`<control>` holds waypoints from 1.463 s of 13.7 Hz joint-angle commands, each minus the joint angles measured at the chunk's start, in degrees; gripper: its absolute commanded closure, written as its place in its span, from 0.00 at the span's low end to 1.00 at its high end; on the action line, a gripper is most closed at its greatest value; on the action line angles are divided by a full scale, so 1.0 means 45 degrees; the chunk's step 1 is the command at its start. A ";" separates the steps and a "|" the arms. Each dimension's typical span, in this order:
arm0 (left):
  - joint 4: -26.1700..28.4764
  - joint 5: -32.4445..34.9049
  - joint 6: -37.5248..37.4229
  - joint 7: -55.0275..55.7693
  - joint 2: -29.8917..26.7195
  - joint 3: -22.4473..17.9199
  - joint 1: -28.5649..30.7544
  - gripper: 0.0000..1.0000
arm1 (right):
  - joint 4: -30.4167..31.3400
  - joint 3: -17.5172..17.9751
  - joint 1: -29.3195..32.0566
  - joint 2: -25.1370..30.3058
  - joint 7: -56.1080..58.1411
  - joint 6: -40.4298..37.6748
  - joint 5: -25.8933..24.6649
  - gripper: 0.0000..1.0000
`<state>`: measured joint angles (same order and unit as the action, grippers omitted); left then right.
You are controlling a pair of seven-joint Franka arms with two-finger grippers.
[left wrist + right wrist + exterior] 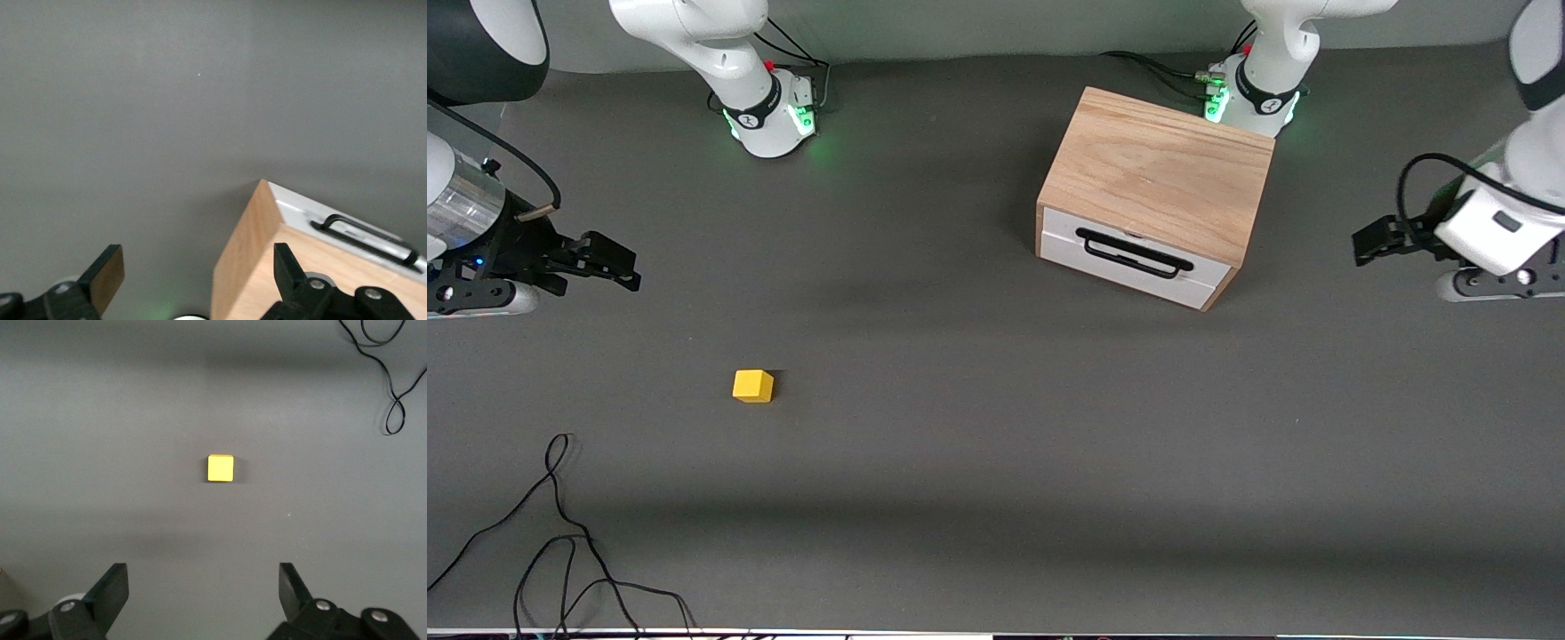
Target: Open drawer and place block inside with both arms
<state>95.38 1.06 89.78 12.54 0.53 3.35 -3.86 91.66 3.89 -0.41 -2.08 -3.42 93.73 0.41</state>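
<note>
Right gripper (609, 262): black two-finger unit at the right arm's end of the table, raised above the grey surface, fingers (110, 590) spread wide, nothing between them. Its wrist view looks down on the block, which lies apart from the fingers on bare table.

Left gripper (1374, 240): black two-finger unit at the left arm's end of the table, raised, fingers (107, 273) spread wide and empty. Its wrist view takes in a corner of the cabinet and part of the drawer front.

Block (752, 386): small yellow cube, resting flat on the table toward the right arm's end, nearer to the front camera than the cabinet and well apart from it.

Drawer (1134, 258): white front panel with a black bar handle (1134, 253), fully shut, flush with the cabinet face.

Cabinet (1158, 169): light oak box, set at a slight angle on the table just in front of the left arm's base, drawer face turned toward the front camera.

Table (996, 444): dark grey surface.

Cable (560, 542): loose black loops on the table at the right arm's end, nearer to the front camera than the block.
</note>
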 commanded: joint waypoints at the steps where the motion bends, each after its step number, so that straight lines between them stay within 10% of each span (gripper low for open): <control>1: -0.0121 0.0136 -0.0127 0.3042 0.0038 0.0816 -0.0256 0.00 | 0.0002 -0.0024 0.0052 -0.0298 0.0155 0.0225 0.0123 0.00; 8: -0.0219 0.0194 0.0029 1.3545 0.0838 0.4311 -0.0684 0.00 | 0.0080 0.0015 -0.0104 -0.1002 0.0116 0.1046 0.0045 0.00; 14: -0.0766 0.0195 0.0906 1.9863 0.1854 0.4413 -0.2091 0.00 | 0.0023 -0.0024 -0.0065 -0.1626 0.0116 0.1456 -0.0323 0.00; 20: -0.0669 0.0644 0.1748 1.9523 0.3747 0.4374 -0.1994 0.00 | 0.0470 -0.0005 -0.0065 -0.2233 0.0116 0.2530 -0.0580 0.00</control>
<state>93.77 2.73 97.55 100.60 14.45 23.11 -12.38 92.64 3.95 -0.54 -12.53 -3.42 103.76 -1.45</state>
